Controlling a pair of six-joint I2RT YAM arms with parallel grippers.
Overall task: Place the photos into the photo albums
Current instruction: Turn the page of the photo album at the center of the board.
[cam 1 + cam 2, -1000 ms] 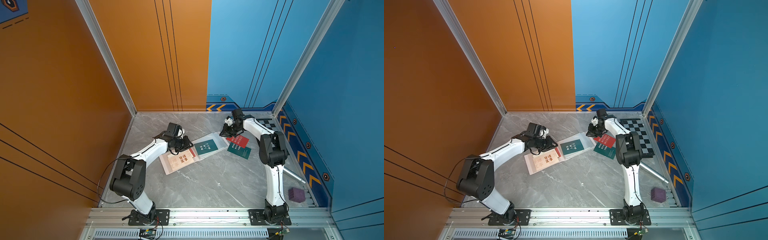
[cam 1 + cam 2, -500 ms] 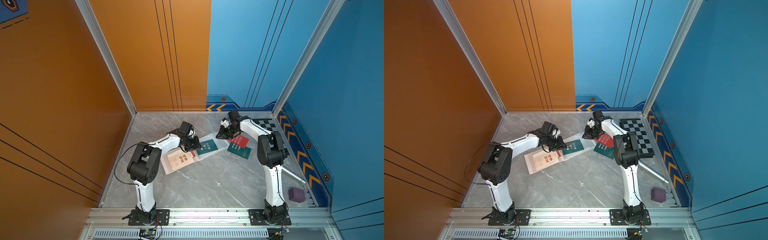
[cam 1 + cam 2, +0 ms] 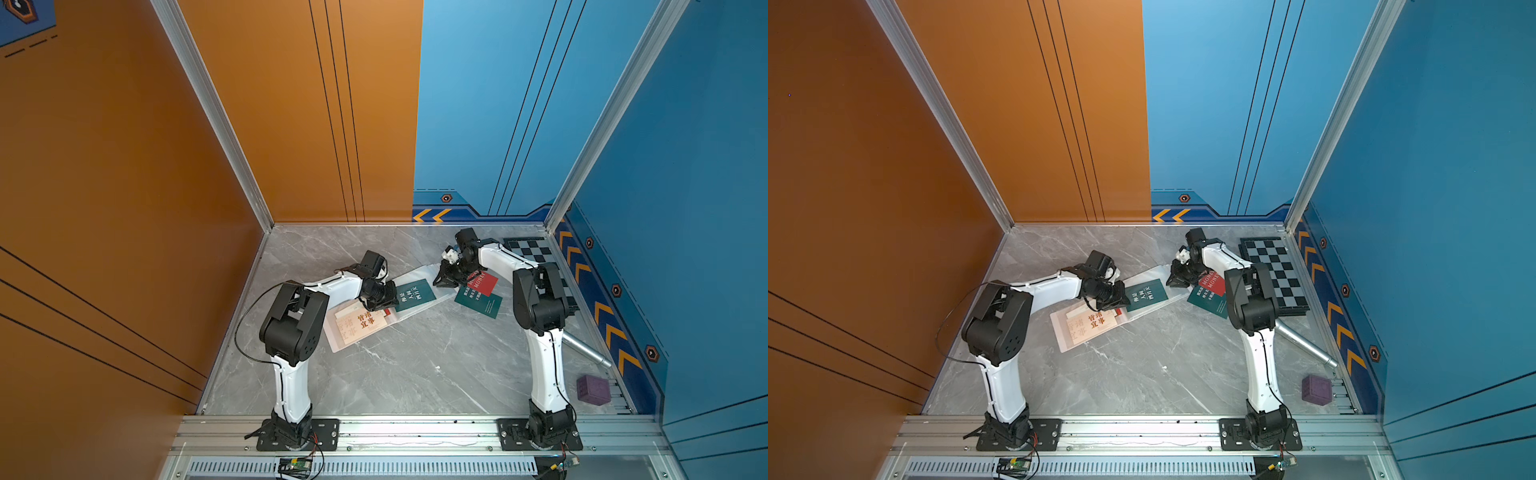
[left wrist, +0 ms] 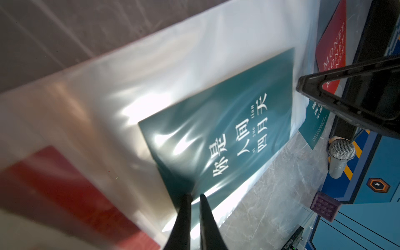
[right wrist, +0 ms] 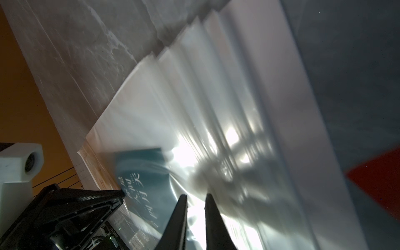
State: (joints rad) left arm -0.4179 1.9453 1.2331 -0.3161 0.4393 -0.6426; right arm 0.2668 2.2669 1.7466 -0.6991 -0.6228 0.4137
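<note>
The photo album [image 3: 420, 273] lies open mid-table, its clear sleeve pages spread in both top views. A dark green photo [image 3: 415, 295] [image 4: 227, 129] lies in the right-hand sleeve. My left gripper [image 3: 390, 309] [image 4: 195, 195] is shut on that photo's near corner. A cream photo [image 3: 357, 324] and a red one [image 4: 65, 184] sit under the left page. My right gripper [image 3: 436, 282] [image 5: 195, 195] is at the album's far edge, its jaws nearly together with crumpled clear sleeve [image 5: 216, 129] between them. A red MONEY photo [image 3: 482, 282] and another green photo [image 3: 478, 301] lie loose beside it.
A black-and-white checkerboard [image 3: 1275, 270] lies against the right wall behind my right arm. A metal cylinder [image 3: 586, 353] and a purple cube [image 3: 593, 388] rest near the right front. Orange and blue walls close in the table on three sides.
My left arm has come down to the green photo's corner, and its jaws have closed. My right gripper has shifted slightly along the album's far edge.
</note>
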